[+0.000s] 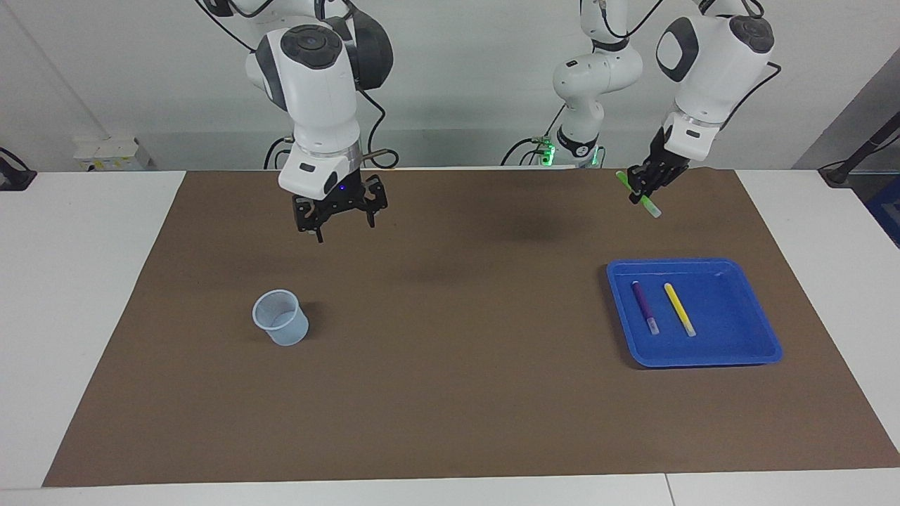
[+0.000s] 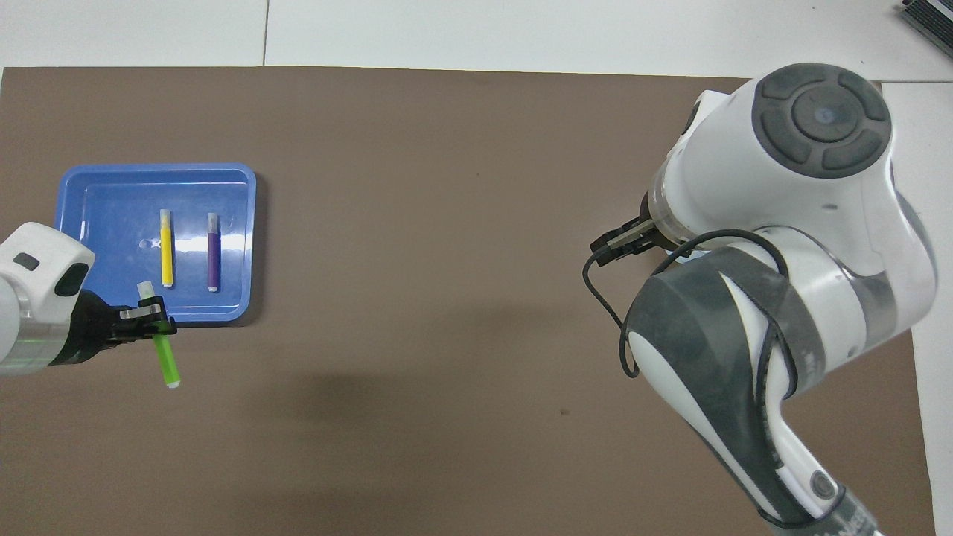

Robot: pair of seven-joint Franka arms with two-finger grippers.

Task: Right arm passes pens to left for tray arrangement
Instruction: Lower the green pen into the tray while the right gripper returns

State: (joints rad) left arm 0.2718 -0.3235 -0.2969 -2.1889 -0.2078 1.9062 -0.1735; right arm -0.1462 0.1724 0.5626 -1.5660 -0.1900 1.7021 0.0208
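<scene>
Left gripper (image 1: pixel 645 188), fingers pinching a slim green marker pen (image 1: pixel 650 206) tilted, pale end low, is in the air over the brown mat near the robots' edge. Shallow square bright-blue plastic tray (image 1: pixel 747 281) sits toward the left arm's end, holding a purple pen (image 1: pixel 644 306) and yellow pen (image 1: pixel 679 308) side by side, apart. Right gripper (image 1: pixel 341 219), fingers spread and empty, hangs above a translucent bluish cup (image 1: pixel 280 327).

Bare mat (image 1: pixel 450 337) between cup (image 1: pixel 280 318) and tray (image 1: pixel 763 330).
</scene>
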